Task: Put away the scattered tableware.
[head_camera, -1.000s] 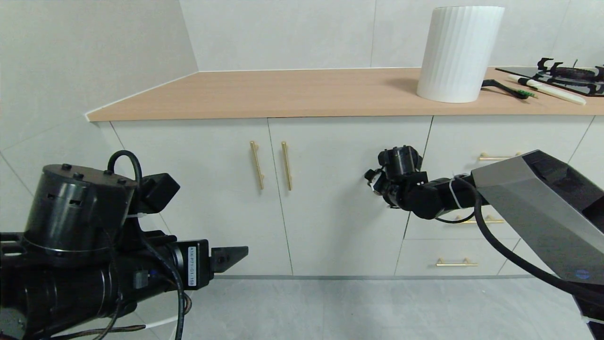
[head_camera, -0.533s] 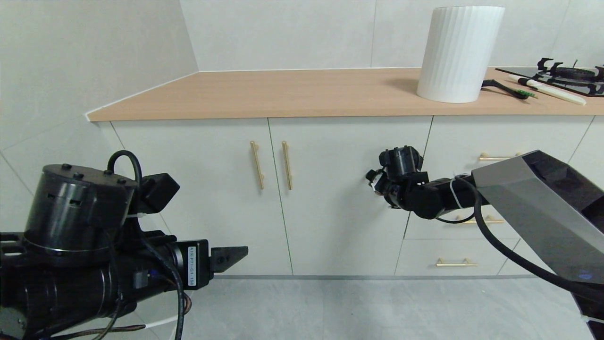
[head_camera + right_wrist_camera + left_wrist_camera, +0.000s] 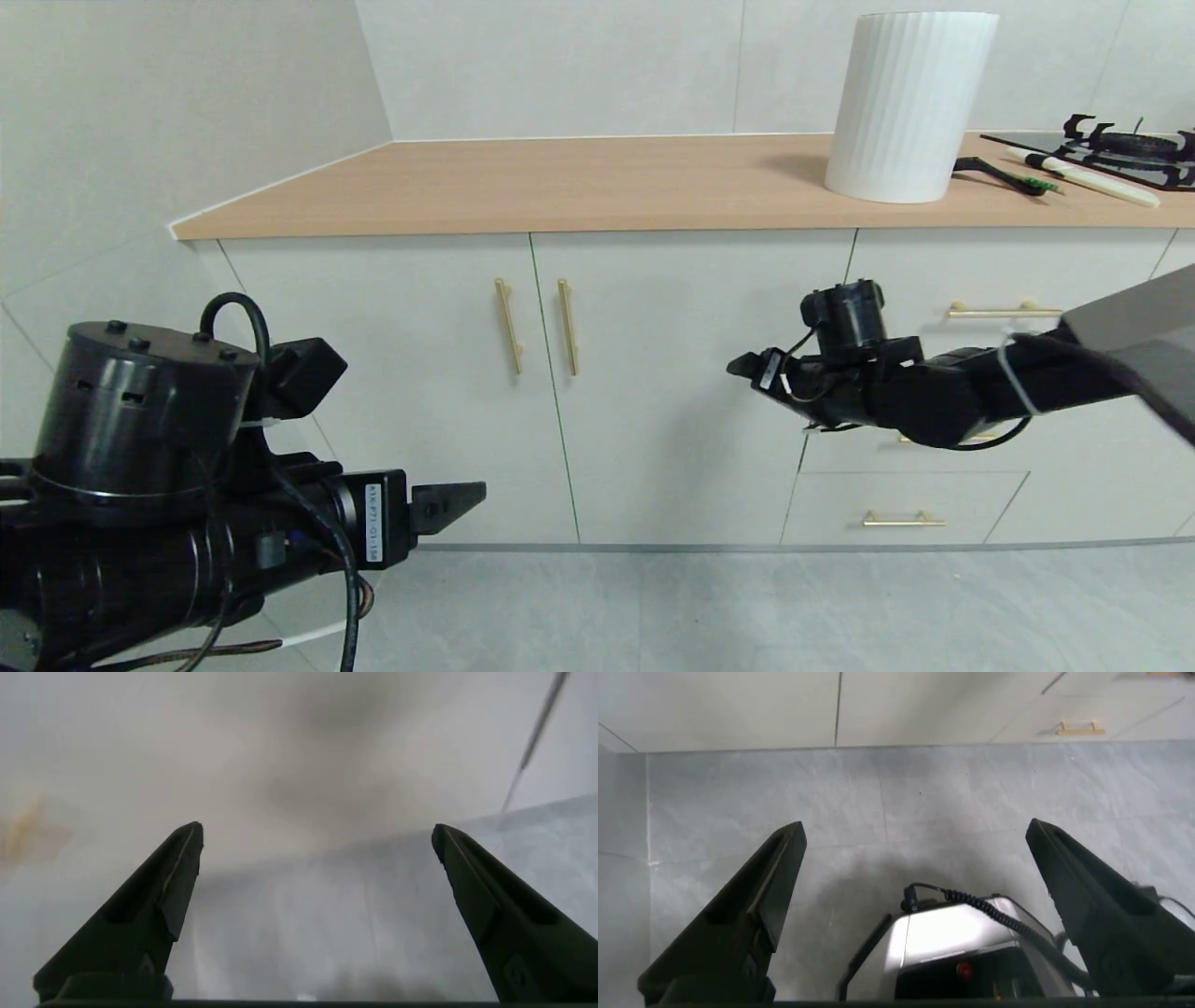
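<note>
Your wooden countertop spans the upper frame. At upper right stands a white ribbed cylinder, with a black utensil and a white utensil lying beside it.

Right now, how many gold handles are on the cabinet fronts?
5: two upright handles on the doors, a top-drawer handle, a middle-drawer handle, a bottom-drawer handle. The middle-drawer one is partly behind the right arm.
</note>
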Tool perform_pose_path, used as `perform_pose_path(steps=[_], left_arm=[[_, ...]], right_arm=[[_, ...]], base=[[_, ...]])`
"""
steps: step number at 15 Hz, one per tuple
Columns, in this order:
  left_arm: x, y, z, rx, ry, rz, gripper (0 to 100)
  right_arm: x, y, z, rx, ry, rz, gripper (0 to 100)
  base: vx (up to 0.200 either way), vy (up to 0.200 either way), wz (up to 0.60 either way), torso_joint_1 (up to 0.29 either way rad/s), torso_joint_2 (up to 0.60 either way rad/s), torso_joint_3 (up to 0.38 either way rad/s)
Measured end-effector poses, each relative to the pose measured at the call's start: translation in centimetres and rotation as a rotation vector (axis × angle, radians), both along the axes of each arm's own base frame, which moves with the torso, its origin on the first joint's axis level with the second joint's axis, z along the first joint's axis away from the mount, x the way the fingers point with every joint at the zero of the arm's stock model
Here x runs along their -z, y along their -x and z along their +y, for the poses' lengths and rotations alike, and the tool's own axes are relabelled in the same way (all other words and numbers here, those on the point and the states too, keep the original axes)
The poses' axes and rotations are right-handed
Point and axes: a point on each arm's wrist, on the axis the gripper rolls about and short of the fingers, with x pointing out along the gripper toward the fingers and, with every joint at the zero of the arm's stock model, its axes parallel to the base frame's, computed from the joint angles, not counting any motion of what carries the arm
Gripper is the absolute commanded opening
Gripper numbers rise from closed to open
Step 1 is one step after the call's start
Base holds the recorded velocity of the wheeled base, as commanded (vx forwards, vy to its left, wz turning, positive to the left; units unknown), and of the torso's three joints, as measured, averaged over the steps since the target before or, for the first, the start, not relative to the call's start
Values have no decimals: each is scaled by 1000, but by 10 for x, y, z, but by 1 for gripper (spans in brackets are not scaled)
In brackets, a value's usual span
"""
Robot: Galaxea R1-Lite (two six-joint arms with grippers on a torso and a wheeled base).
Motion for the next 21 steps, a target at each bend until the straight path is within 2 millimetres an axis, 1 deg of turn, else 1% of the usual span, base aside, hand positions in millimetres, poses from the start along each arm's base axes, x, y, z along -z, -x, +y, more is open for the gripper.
perform_pose_path(steps=[3,4,6,9,12,14,16,19,21], left_arm=[[-6,4,6,-28,5,-33,100],[-11,7,11,-42,16,-54,100],[-22,14,22,-68,33,-107,100],[-35,35,41,-86,25,-203,100],[-40,68,63,-107,2,-310,100],[-41,96,79,-132,-22,-404,100],[-39,125,93,-162,-73,-512,100],[-30,164,106,-200,-149,-653,100],[-20,184,111,-239,-164,-718,100]], right_arm=[[-44,51,-18,-104,12,-78,100],[-60,70,-26,-119,18,-117,100],[-85,107,-44,-117,46,-193,100],[-109,164,-73,-71,116,-314,100],[-127,224,-103,-47,157,-453,100],[-132,267,-126,-12,204,-560,100],[-130,308,-149,51,268,-633,100],[-117,361,-175,170,329,-689,100],[-102,393,-184,229,386,-704,100]], base=[[0,0,0,0,0,0],[0,0,0,0,0,0],[0,0,0,0,0,0],[0,0,0,0,0,0],[0,0,0,0,0,0],[0,0,0,0,0,0],[0,0,0,0,0,0],[0,0,0,0,0,0],[0,0,0,0,0,0]])
